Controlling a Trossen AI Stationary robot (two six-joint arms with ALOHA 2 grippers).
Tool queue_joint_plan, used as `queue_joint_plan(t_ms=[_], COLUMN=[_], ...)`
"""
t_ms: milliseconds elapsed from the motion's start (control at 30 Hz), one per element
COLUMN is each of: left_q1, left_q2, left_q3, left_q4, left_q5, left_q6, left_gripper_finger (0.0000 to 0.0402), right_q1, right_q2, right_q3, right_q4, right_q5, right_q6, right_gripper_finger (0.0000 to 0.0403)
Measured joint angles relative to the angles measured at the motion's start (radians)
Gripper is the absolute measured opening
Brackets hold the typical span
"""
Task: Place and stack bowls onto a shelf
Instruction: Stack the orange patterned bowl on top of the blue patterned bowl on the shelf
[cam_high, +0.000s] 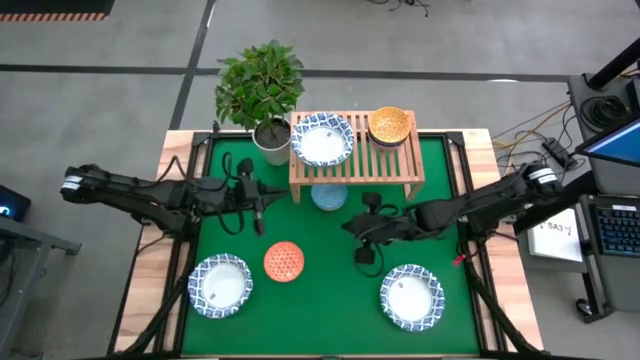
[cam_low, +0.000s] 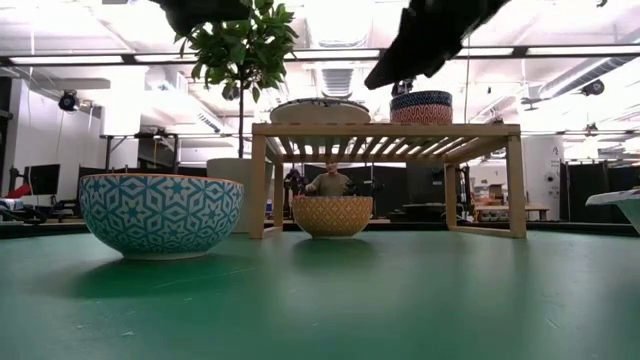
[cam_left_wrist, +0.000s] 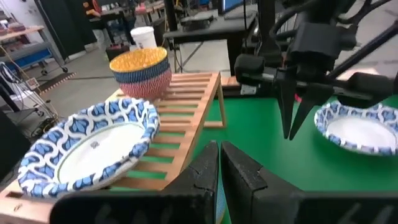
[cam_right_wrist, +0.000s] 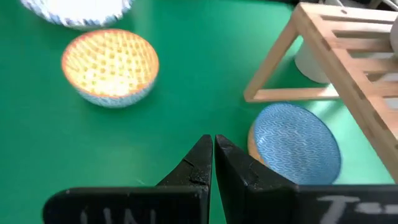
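**Two bowls on the shelf, both arms moving above the tabletop**

Left to right in the high view. The left gripper hovers at 9 o'clock of the green tabletop, jaws fully closed and empty. At 7 o'clock sits a white blue-rimmed bowl, with the orange-red bowl just beside it. The shelf stands at 12 o'clock, a potted plant at its left end. On its slats rest a second white blue-rimmed bowl and a mustard yellow bowl, the latter nested in another bowl. The pale blue bowl lies partly under the shelf's front edge. The right gripper hangs near centre, jaws closed, holding nothing. A third white bowl sits at 5 o'clock.
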Motion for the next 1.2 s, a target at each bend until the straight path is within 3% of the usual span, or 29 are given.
queue_joint_plan(t_ms=[433,800,1033,1200], left_q1=[-0.009,-0.010,-0.010,-0.010], left_q2=[-0.024,-0.056,-0.057,-0.056], left_q3=[-0.021,-0.021,-0.021,-0.021], left_q4=[-0.059,-0.157,-0.154,-0.155], left_q5=[-0.001,0.000,0.000,0.000], left_q6=[-0.046,-0.082,-0.083,-0.081], left_gripper_finger=[0.0000,0.0000,0.0000,0.0000], right_q1=[-0.002,-0.044,-0.065,-0.063], right_q2=[0.274,0.435,0.489,0.504], right_q3=[0.291,0.358,0.358,0.358], right_q4=[-0.306,-0.326,-0.323,-0.321], right_q5=[0.099,0.104,0.110,0.274], right_q6=[-0.060,-0.060,-0.060,-0.083], right_gripper_finger=[0.0009,0.0012,0.0068,0.0112])
